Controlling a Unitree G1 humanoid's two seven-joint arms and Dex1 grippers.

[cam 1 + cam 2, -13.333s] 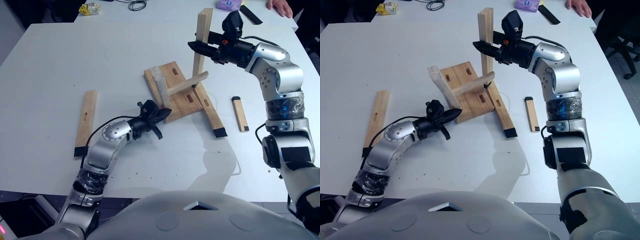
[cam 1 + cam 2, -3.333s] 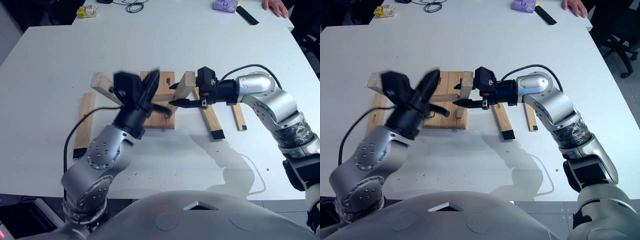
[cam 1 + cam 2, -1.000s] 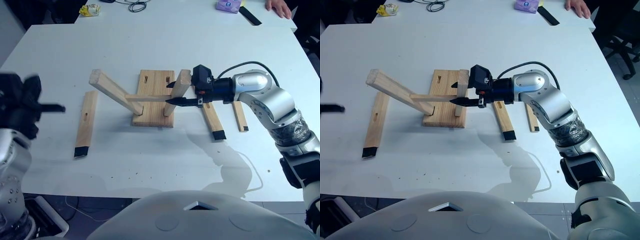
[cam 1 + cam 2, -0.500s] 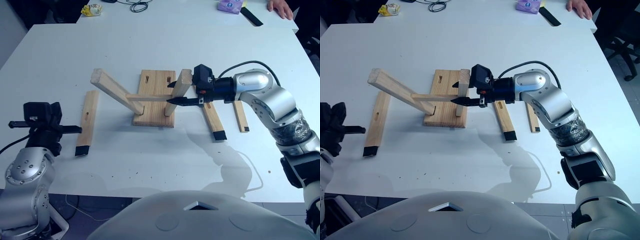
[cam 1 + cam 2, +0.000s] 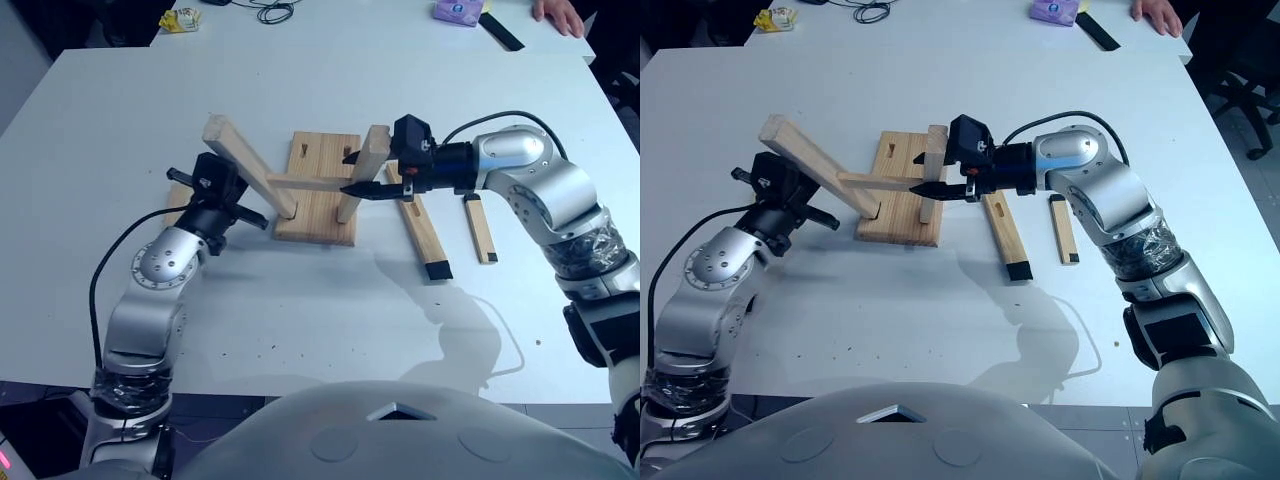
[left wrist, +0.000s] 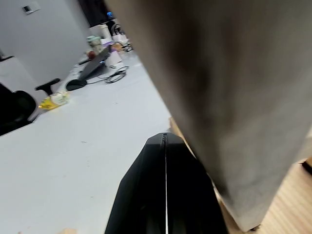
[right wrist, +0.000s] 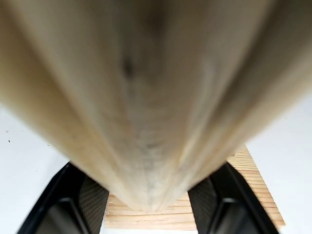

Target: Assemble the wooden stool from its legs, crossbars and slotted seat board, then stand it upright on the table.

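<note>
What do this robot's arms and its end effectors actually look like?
The left arm and right arm are rounded silver-grey shells with black joints, a clear-wrapped dark band and a looping black cable. The left end effector and right end effector are black, tapering to points.

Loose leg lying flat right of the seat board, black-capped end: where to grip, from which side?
Grip the loose leg at mid-length, from above, spanning its narrow width. It lies flat with bare table on both sides; the short crossbar lies apart. Probably skip its far end, close by the right hand.
</note>
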